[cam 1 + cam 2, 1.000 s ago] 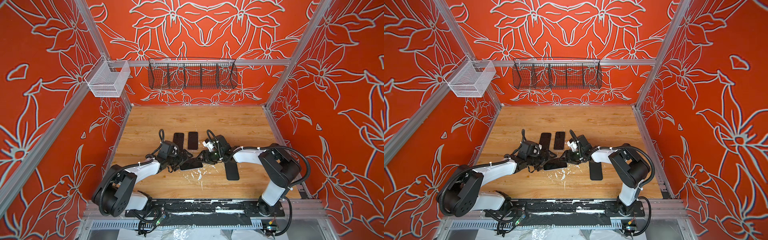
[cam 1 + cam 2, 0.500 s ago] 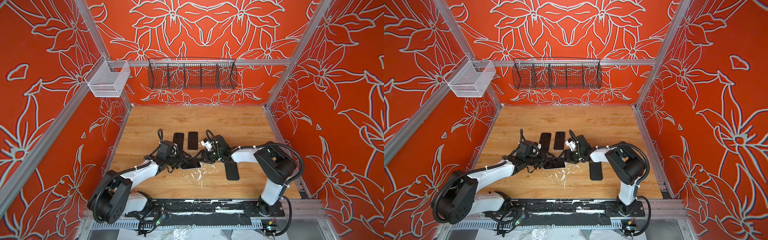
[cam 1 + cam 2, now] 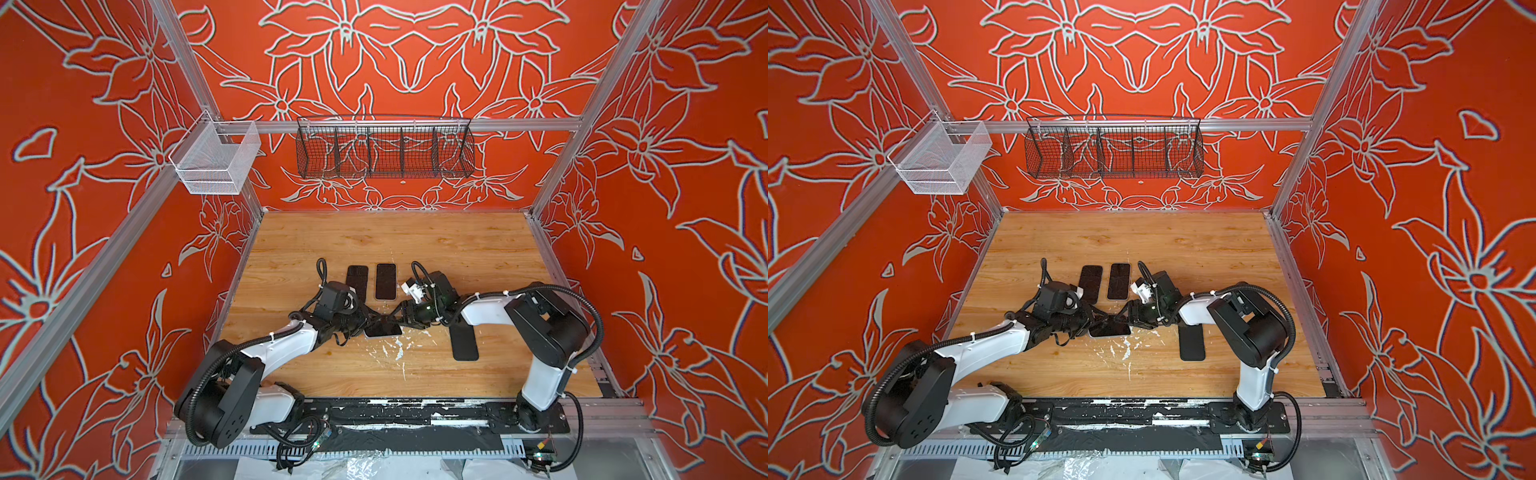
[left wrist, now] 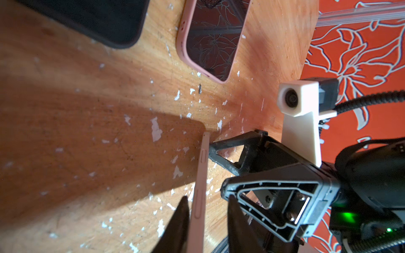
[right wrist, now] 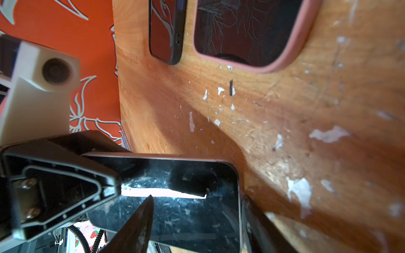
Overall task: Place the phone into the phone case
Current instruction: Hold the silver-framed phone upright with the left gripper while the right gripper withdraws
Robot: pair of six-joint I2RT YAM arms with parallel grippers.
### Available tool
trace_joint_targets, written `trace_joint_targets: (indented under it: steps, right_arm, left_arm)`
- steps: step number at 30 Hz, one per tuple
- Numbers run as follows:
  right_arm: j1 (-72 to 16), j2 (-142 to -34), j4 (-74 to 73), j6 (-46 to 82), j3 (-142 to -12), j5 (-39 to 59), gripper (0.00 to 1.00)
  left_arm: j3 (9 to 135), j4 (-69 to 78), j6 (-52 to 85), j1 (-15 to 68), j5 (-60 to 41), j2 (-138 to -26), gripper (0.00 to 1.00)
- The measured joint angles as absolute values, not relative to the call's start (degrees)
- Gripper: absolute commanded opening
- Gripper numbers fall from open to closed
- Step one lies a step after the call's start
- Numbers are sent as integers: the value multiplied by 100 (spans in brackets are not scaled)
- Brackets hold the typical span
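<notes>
- The pink-edged phone (image 3: 384,329), a slim slab with a glossy black screen, is tilting up off the scuffed wooden tabletop (image 3: 415,241). It is sitting between the two arms near the tabletop's middle, and in both top views it is showing as a dark slanted shape (image 3: 1111,329).
- The right end effector (image 3: 401,319) is reaching in from the right and holding one end of the phone, with its fingers standing partly apart. In the right wrist view (image 5: 198,197), one finger is crossing in front of the glass (image 5: 186,216) while the other is lying along the phone's side edge.
- The left end effector (image 3: 368,325) is meeting the phone's opposite end. In the left wrist view (image 4: 207,198), its fingers are closely straddling the thin pink edge (image 4: 201,175). One finger is lying against that edge and a narrow gap is showing at the other, so I cannot tell whether it is clamping.
- The matte black phone case (image 3: 464,343) is lying flat on the tabletop just right of the right end effector, apart from the phone. The right arm is hiding its far end.
- Behind the end effectors, a black-cased phone (image 3: 357,280) and a pink-cased phone (image 3: 385,281) are lying flat side by side with their screens up, close together but not touching.
- White flecks (image 3: 395,349) are dotting the wood in front of the phone.
</notes>
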State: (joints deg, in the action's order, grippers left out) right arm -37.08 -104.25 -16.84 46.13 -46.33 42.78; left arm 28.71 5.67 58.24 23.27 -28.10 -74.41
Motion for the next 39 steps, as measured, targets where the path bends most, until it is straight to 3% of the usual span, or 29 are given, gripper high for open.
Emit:
trace_joint_targets:
  steps: [9,14,21,27,39]
  right_arm:
    - [-3708,-10422,-1734,4681,-4611,4276,64]
    - [-3601,-10127,-1216,4565,-4633,4217,65]
    - [-3223,-8691,331,3942,-5304,3548,66]
    - [-2974,-7397,974,3623,-5502,2877,68]
    - [-2919,-7030,1439,3645,-5288,2655,68]
  left_arm:
    - [2877,482,5857,2333,-2766,-7387,9]
    - [3413,-434,5896,2355,-2604,-7308,0]
    - [4700,-1848,6307,2338,-1979,-6849,0]
    - [4539,-1839,7599,2056,-2239,-6626,0]
    - [4379,-1079,8755,1900,-3203,-7096,0]
